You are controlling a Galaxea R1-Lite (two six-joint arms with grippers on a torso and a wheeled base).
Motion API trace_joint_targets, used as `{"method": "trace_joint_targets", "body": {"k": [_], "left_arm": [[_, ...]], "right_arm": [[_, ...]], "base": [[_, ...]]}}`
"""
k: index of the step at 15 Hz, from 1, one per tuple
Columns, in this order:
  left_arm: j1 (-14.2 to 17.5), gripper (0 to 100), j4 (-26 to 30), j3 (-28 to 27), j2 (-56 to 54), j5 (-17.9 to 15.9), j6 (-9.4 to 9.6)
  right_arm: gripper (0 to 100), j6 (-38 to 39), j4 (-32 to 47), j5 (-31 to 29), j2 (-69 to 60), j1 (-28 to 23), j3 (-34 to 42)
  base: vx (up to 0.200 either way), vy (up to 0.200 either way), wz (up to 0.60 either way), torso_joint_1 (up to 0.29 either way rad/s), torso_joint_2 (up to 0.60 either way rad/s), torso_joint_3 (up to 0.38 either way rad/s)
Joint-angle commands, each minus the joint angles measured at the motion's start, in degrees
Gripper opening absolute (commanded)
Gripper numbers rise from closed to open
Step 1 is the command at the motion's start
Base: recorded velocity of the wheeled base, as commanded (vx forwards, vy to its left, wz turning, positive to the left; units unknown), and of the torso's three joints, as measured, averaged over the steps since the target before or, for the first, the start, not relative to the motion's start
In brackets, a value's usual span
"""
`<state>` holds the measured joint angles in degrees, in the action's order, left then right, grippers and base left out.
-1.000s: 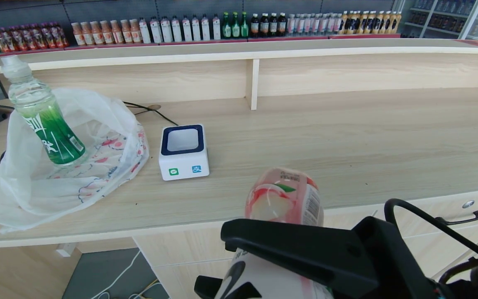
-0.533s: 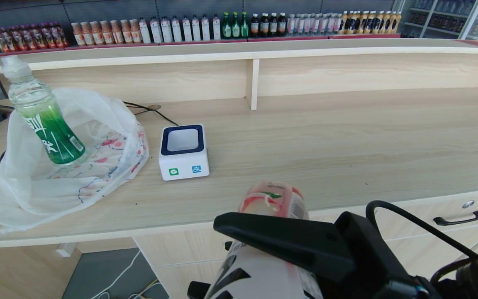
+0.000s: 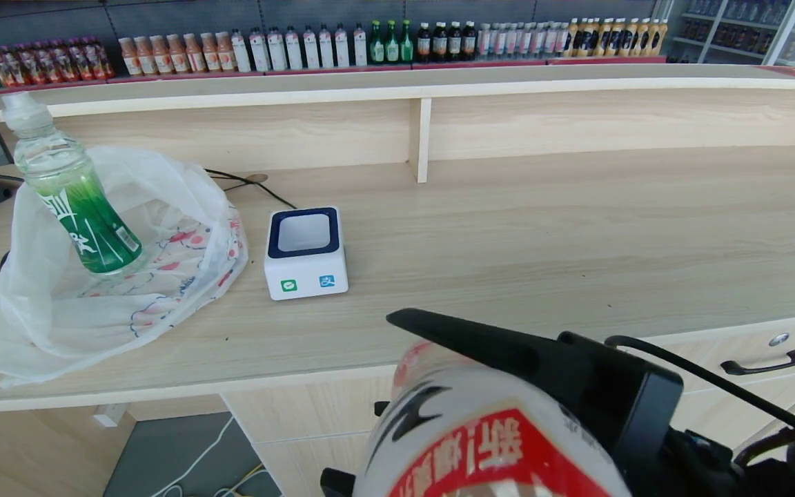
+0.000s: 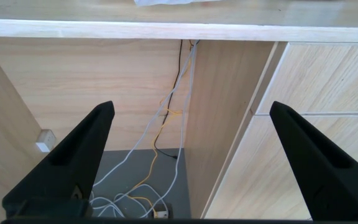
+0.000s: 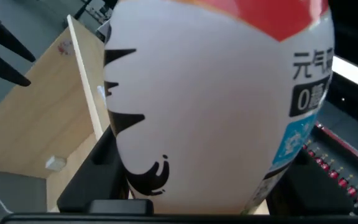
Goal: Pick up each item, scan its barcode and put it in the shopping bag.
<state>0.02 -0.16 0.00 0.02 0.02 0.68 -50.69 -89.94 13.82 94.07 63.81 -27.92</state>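
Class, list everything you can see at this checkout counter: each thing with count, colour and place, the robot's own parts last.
counter: one, light wood, across the scene
shopping bag: one, translucent white, on the counter's left
green bottle: one, clear with green label, leaning inside the shopping bag
scanner: one, white with dark blue rim, on the counter beside the bag
cable: one, black, behind the scanner
shelf bottles: many, mixed colours, rowed on the far shelf
drawer handles: two, black, below the counter, right side
white bottle: one, white with red and black print, in the right claw
left claw: one, black, open, below the counter edge
right claw: one, black, shut on the white bottle
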Motion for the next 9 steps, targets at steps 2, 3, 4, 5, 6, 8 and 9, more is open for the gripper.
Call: {"method": "trace_joint_targets", "body": {"k": [2,3,4,5,6,8,9], "left_arm": [[0.0,100,0.0,0.0,0.0,0.0,0.02],[0.0,100,0.0,0.0,0.0,0.1,-0.07],[0.0,100,0.0,0.0,0.0,0.0,-0.07],[0.0,100,0.0,0.0,0.0,0.1,-0.07],[0.0,100,0.0,0.0,0.0,0.0,-0.07],[0.0,100,0.0,0.0,0.0,0.0,0.02],[0.0,100,0.0,0.0,0.0,0.1,-0.07]], "right_arm": [[0,10.2,-0.1,-6.7,-3.2,-0.5,0.2],[0,17.0,-0.1,-10.8,-3.7,-1.1,0.5],[0,21.3,-0.1,-12.6,-3.7,-2.3,0.8],[0,24.8,-0.1,-13.6,-3.5,-4.5,1.5],[0,27.9,-0.1,-13.7,-3.5,-7.6,2.8],[0,32.0,-0.1,-13.4,-2.8,-14.3,2.9],[0,33.8,-0.1,-13.2,-2.6,-16.6,3.2]], "base": [[0.000,0.000,0.00,0.000,0.00,0.000],[0.000,0.000,0.00,0.000,0.00,0.000],[0.000,0.000,0.00,0.000,0.00,0.000],[0.000,0.000,0.00,0.000,0.00,0.000],[0.000,0.000,0.00,0.000,0.00,0.000],[0.000,0.000,0.00,0.000,0.00,0.000],[0.000,0.000,0.00,0.000,0.00,0.000]]}}
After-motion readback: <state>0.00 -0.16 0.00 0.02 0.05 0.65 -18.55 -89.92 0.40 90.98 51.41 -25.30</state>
